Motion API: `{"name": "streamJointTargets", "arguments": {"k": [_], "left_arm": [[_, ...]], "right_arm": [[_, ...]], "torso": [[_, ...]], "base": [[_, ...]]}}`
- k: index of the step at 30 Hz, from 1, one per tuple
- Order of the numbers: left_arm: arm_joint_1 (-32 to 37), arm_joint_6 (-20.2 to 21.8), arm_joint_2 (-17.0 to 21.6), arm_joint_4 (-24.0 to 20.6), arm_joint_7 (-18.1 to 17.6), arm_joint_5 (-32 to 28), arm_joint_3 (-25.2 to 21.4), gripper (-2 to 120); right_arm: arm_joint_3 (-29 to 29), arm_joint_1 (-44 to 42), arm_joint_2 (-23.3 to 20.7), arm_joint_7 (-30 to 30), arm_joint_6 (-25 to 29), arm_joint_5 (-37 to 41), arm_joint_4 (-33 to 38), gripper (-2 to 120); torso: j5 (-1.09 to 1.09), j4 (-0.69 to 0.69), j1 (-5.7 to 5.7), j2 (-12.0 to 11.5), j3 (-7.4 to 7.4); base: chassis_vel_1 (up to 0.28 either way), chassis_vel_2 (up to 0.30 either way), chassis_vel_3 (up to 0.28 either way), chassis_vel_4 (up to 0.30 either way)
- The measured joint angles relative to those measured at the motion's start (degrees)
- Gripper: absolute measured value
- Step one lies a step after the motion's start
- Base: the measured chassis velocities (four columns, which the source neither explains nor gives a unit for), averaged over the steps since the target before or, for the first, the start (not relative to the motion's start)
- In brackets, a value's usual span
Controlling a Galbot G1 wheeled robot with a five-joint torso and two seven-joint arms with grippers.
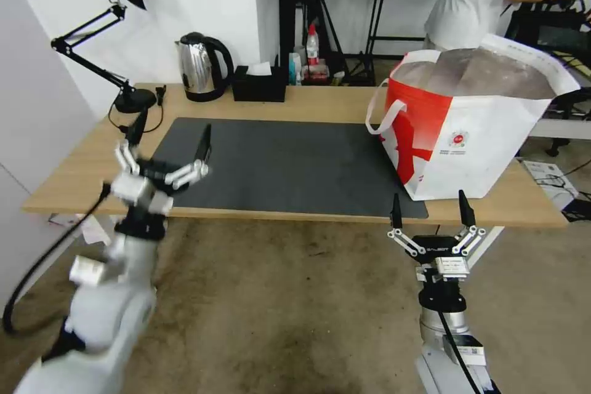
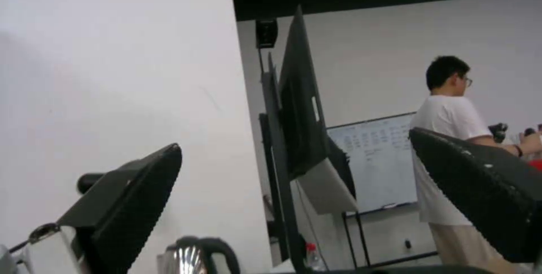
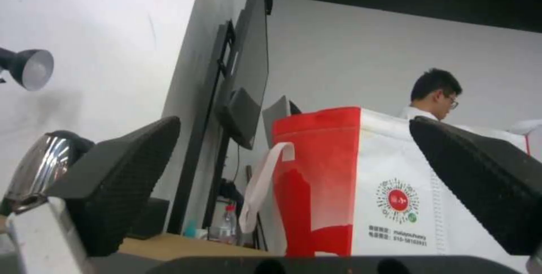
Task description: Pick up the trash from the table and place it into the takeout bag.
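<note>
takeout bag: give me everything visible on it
The takeout bag is a large white tote with a red panel on one side, white strap handles and a small round red logo with small print under it. It looks like woven plastic with silver foil lining. It stands upright and open on the right end of the table, its corner on the dark mat. Its contents cannot be seen. Neither gripper touches it.

One takeout bag (image 1: 474, 120), one kettle (image 1: 200, 66), one tissue box (image 1: 259, 85), one lamp (image 1: 117, 37).
</note>
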Motion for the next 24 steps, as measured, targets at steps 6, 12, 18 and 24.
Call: {"name": "streamJointTargets", "arguments": {"k": [6, 12, 18, 24], "left_arm": [[3.24, -3.88, -3.68, -0.37, 0.12, 3.58, 1.41, 100], [4.35, -7.13, -5.90, 1.15, 0.14, 6.11, 1.77, 100], [6.21, -10.68, -8.63, 2.92, 0.14, 7.95, 2.03, 97], [7.43, -12.64, -9.91, 3.82, 0.15, 9.35, 2.48, 90]], "right_arm": [[-0.01, 0.00, 0.00, -0.01, 0.00, 0.00, 0.00, 100], [-0.01, -0.01, 0.00, 0.00, 0.00, 0.00, 0.00, 100], [-0.01, 0.00, 0.00, 0.00, 0.00, 0.00, 0.00, 100], [-0.02, 0.00, 0.00, 0.00, 0.00, 0.00, 0.00, 100]], "torso": [[0.01, 0.00, 0.01, 0.00, 0.00], [0.00, -0.01, 0.01, 0.00, 0.01], [0.00, 0.00, 0.01, 0.00, 0.01], [0.00, 0.00, 0.01, -0.01, 0.01]], "base": [[0.000, 0.000, 0.000, 0.000], [0.000, 0.000, 0.000, 0.000], [0.000, 0.000, 0.000, 0.000], [0.000, 0.000, 0.000, 0.000]]}}
